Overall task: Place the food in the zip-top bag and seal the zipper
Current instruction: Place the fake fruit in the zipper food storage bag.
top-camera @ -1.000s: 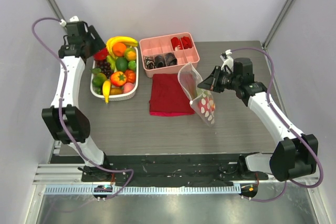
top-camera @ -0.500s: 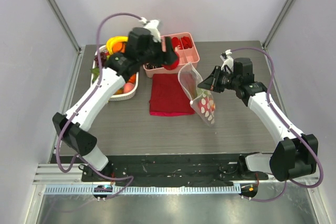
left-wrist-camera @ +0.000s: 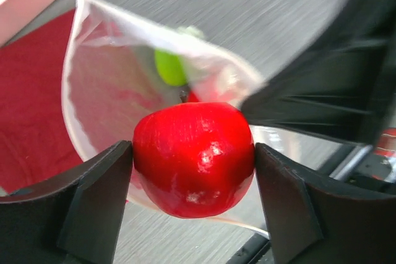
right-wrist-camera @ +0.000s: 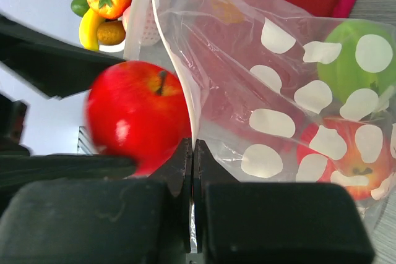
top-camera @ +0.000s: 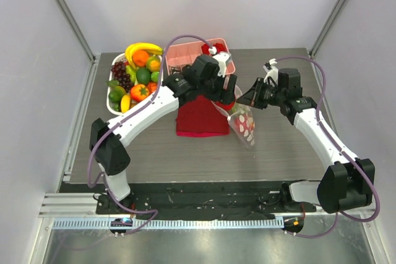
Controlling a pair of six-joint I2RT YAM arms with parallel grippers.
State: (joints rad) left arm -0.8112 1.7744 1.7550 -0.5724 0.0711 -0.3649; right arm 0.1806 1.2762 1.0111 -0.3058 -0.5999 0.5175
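The left pincer (left-wrist-camera: 192,174) had swung from the white basket (top-camera: 115,112) to the zip-top bag (right-wrist-camera: 278,91), clamped on a red apple (left-wrist-camera: 193,146) at its mouth. The right pincer (right-wrist-camera: 193,153), pinched together on the rim, held the bag open above the tabletop (top-camera: 154,146); release of the apple looked next.

Dark red cloth (top-camera: 198,123) lies near pink divided tray (top-camera: 180,51); white basket (top-camera: 109,100) sits left.

The left arm (top-camera: 142,119) stretches rightward, the left gripper (left-wrist-camera: 193,165) clasping an apple (left-wrist-camera: 192,143) between its fingers (left-wrist-camera: 99,202). The right arm (top-camera: 317,133) bends inward, the right gripper (right-wrist-camera: 193,153) pinched tight on the bag (right-wrist-camera: 278,91) rim.
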